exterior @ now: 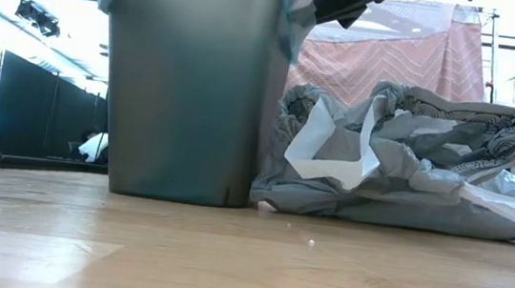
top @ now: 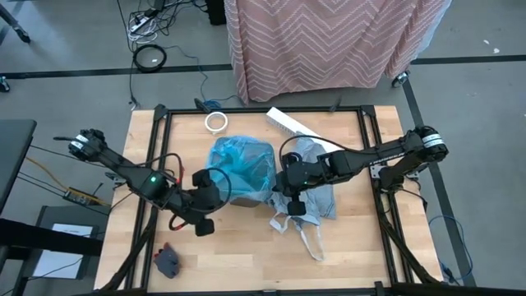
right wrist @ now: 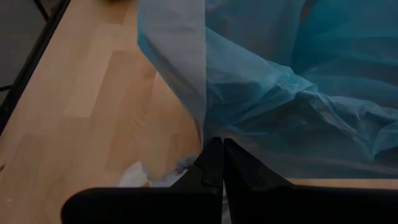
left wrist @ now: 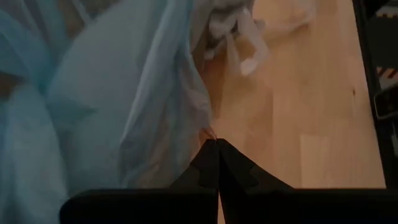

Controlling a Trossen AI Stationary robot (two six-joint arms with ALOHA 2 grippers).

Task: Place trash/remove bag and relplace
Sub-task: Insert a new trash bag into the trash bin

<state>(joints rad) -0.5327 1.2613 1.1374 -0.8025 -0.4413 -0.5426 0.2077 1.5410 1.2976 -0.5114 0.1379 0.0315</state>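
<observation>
In the high view I see my left gripper [top: 215, 191] at the left edge of the bin, just left of centre frame, its fingers pressed together; in the left wrist view the fingertips [left wrist: 214, 152] meet right at the hem of the turquoise-blue bag [left wrist: 112, 106], and they appear to pinch that thin film, though I cannot be sure. That blue bag [top: 242, 167] sits at the centre of the table, draped into and over the grey bin [exterior: 191, 89], whose rim it covers in the low view. On the bin's right side my right gripper [top: 283, 187] is likewise closed, its fingers tight together at the bag's edge in the right wrist view [right wrist: 217, 152]. Right of the bin, touching its base, the light grey bag [exterior: 409, 160] lies slumped on the wood, its white loop handles [top: 308, 238] trailing toward the lower centre. Toward the top of the table I see a white tape ring [top: 216, 122] and a long white box [top: 289, 124].
</observation>
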